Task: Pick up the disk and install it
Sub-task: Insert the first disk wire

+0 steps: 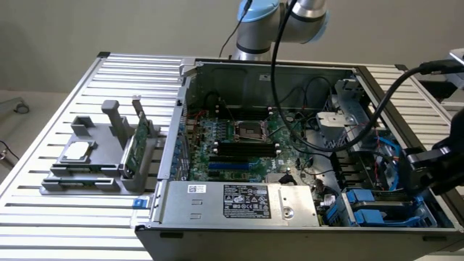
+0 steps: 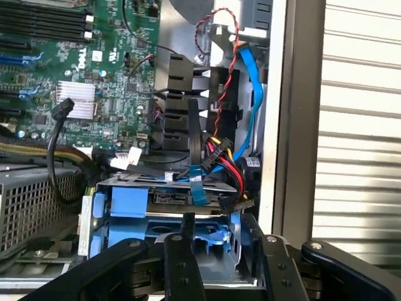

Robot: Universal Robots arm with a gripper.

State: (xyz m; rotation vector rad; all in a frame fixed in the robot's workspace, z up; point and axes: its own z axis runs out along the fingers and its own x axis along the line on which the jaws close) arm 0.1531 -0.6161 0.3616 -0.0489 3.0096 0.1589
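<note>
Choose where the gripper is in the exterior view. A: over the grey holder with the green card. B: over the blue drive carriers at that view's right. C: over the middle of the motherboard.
B: the gripper hangs above the blue drive carriers in the corner of the case, at the exterior view's right.

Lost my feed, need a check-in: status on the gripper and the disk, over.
Gripper hovers over drive bay. Disk in blue carrier, sitting in bay just beyond gripper. Cable bundle draped at disk's rear.
</note>
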